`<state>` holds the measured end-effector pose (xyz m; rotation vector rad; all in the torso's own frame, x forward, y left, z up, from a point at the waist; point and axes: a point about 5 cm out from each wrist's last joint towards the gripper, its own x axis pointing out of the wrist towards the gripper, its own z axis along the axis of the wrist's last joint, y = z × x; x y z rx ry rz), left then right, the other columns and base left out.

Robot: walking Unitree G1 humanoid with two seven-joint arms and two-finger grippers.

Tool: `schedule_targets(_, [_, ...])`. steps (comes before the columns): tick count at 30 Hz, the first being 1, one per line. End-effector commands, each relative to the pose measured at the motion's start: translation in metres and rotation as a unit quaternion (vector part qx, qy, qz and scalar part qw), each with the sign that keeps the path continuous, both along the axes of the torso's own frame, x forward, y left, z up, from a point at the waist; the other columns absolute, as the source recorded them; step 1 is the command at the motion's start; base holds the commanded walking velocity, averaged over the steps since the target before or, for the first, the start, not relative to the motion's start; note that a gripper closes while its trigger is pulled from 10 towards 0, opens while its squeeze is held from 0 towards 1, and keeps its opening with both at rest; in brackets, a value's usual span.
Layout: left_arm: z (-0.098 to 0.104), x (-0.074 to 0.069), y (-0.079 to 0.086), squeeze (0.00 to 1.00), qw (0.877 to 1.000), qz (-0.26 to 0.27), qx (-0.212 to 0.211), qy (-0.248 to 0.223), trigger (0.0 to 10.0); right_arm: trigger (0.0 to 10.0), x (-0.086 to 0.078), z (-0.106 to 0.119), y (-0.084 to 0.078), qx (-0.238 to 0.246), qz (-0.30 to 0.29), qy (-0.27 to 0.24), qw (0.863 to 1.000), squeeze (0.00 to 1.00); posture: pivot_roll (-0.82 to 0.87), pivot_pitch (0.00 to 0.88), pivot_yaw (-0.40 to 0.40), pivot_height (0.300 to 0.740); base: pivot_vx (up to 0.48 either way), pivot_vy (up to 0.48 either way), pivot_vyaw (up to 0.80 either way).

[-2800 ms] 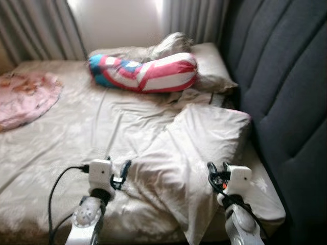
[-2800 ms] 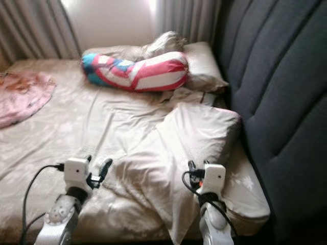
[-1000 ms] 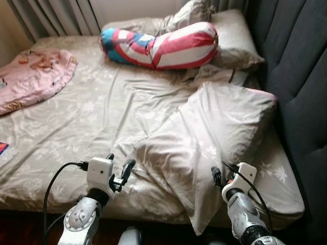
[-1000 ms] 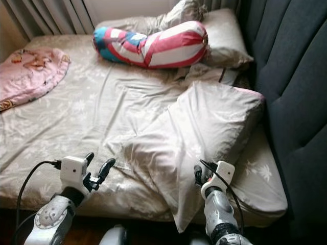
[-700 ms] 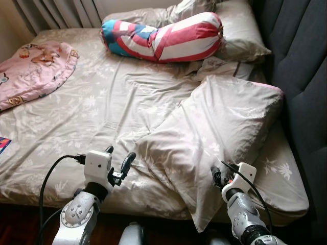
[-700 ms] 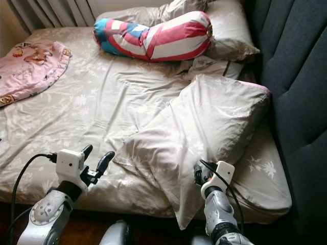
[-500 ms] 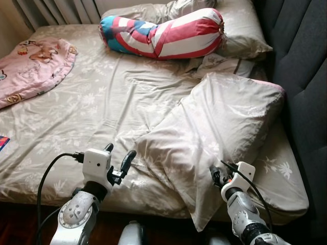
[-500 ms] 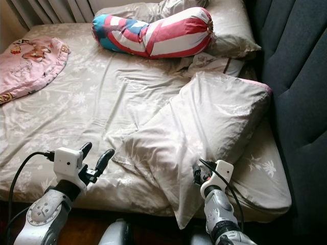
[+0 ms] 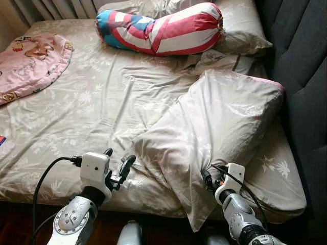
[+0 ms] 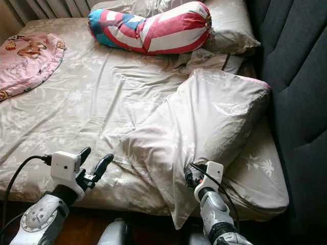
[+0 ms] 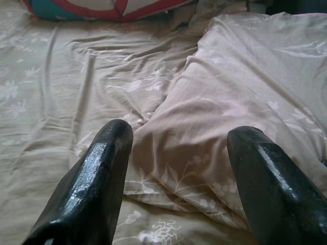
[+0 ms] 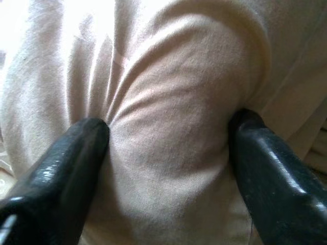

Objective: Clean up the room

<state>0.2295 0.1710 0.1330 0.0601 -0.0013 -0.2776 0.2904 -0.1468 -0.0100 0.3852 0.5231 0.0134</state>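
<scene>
Looking down on a bed (image 9: 76,122) covered in a wrinkled beige floral sheet, with a dark padded headboard (image 9: 301,76) along the right. Large beige pillow (image 9: 214,132) lying askew on the near right part of the mattress, one corner hanging over the front edge. Right gripper (image 12: 168,153) pushed into the pillow's near edge, fingers (image 12: 61,173) spread with a bulge of pillow fabric bunched between them, touching both. Left gripper (image 9: 116,163) held well above the sheet near the front edge, beside the pillow's left corner, fingers (image 11: 92,178) spread wide and holding nothing. Red, white and blue striped bolster (image 9: 158,28) lying across the far end of the bed, resting against another beige pillow (image 9: 240,25) by the headboard. Small crumpled cloth (image 9: 219,61) between that pillow and the large one. Pink patterned blanket (image 9: 30,61) at the far left of the mattress. Grey curtains (image 9: 51,7) at the top left edge. Dark wooden floor (image 9: 20,224) below the bed front.
</scene>
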Motion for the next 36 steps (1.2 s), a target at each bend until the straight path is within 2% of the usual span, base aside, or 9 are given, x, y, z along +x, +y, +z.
schedule_targets(1, [0.0033,-0.0037,0.0035,0.00,1.000,0.003,0.008,0.001,10.0,0.0,-0.0191,-0.0185,0.0239,0.006,0.047,0.053,0.997,0.00,0.10,0.244,0.090,0.660,0.000,0.000,0.00])
schedule_targets(12, [-0.0006,-0.0068,0.0043,0.00,1.000,0.003,0.015,0.016,10.0,0.0,-0.0230,-0.0211,0.0313,0.013,0.055,0.057,0.997,0.00,0.10,0.247,0.091,0.660,0.000,0.000,0.00])
schedule_targets(36, [-0.0003,-0.0073,0.0040,0.00,1.000,0.009,0.019,0.019,10.0,0.0,-0.0237,-0.0219,0.0321,0.006,0.045,0.062,0.997,0.00,0.09,0.253,0.081,0.660,0.000,0.000,0.00])
